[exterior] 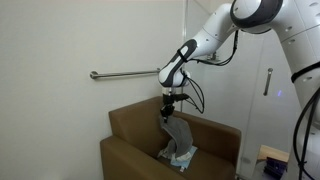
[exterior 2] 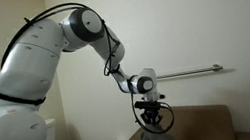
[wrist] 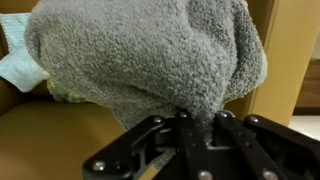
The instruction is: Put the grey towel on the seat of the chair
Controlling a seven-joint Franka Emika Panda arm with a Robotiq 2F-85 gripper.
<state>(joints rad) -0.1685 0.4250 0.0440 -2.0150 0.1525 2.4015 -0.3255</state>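
The grey towel (exterior: 177, 136) hangs from my gripper (exterior: 168, 113) above the brown chair's seat (exterior: 140, 155). Its lower end reaches down to a light blue cloth on the seat. In an exterior view the towel (exterior 2: 156, 134) hangs below the gripper (exterior 2: 151, 114), in front of the chair back (exterior 2: 204, 123). In the wrist view the towel (wrist: 150, 50) fills most of the picture, and the gripper (wrist: 195, 125) is shut on a fold of it. The seat (wrist: 50, 140) lies below.
A light blue cloth (exterior: 182, 156) lies on the seat, also seen in the wrist view (wrist: 22, 62). A metal grab bar (exterior: 125, 74) runs along the wall behind the chair. The chair's armrests (exterior: 210, 130) rise on both sides.
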